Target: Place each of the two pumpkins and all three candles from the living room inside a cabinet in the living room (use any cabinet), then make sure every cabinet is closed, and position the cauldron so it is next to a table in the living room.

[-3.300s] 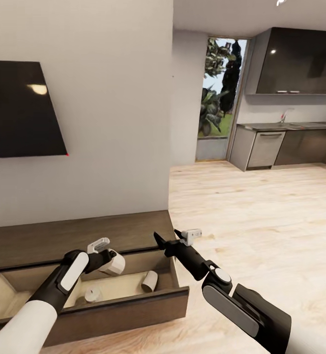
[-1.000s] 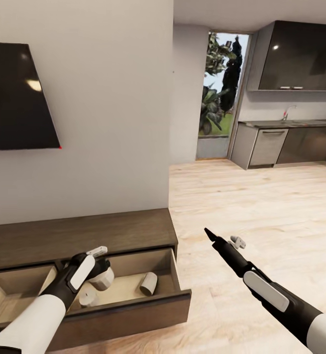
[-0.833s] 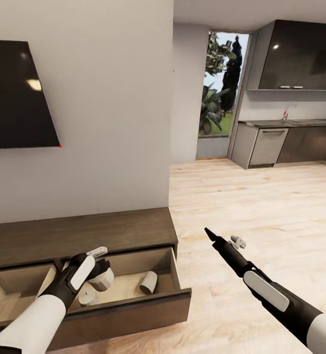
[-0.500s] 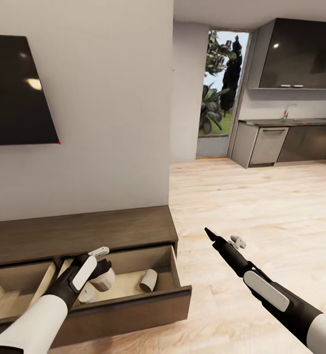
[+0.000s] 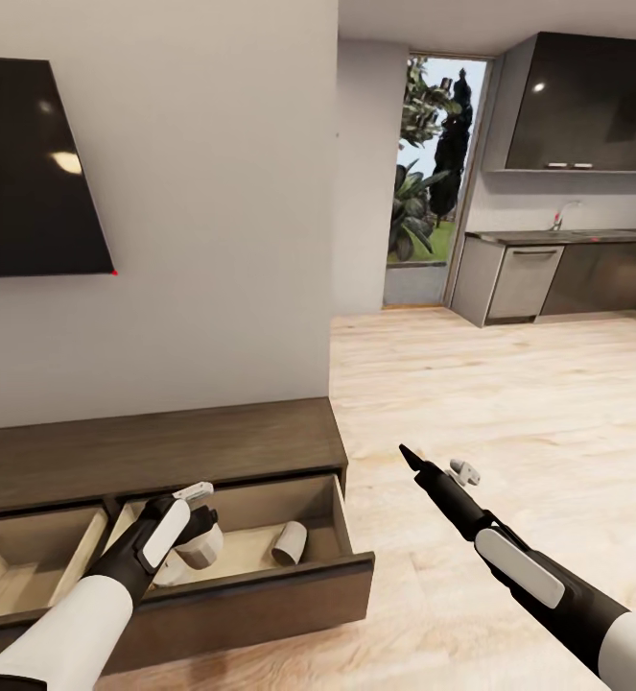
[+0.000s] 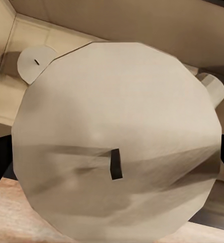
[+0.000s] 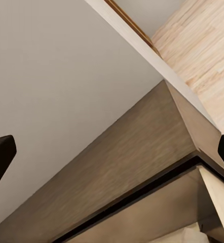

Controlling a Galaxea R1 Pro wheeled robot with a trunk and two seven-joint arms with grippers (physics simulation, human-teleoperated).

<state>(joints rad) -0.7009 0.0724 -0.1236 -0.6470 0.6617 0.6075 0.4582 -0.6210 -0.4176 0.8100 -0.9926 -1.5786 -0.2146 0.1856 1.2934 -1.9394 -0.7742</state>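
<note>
While the cabinet [image 5: 212, 451] stands with its drawer pulled out, a candle [image 5: 200, 545] is held clamped in the left gripper [image 5: 195, 518], lowered closer to the drawer than a second ago, so release seems near. Two candles [image 5: 289, 542] already lie inside. The right gripper [image 5: 439, 465] hangs spread open over the floor. The held candle's wick [image 6: 115, 163] is seen from the left wrist.

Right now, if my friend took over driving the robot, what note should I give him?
Left pincer: shut on a candle, held over the open cabinet drawer.
Right pincer: open, holding nothing, out over the floor.
Two more candles already in that drawer: one upright, one tipped on its side.
Left: release this candle, then store the pumpkins, shut both open drawers, and put the cauldron by the table.
</note>
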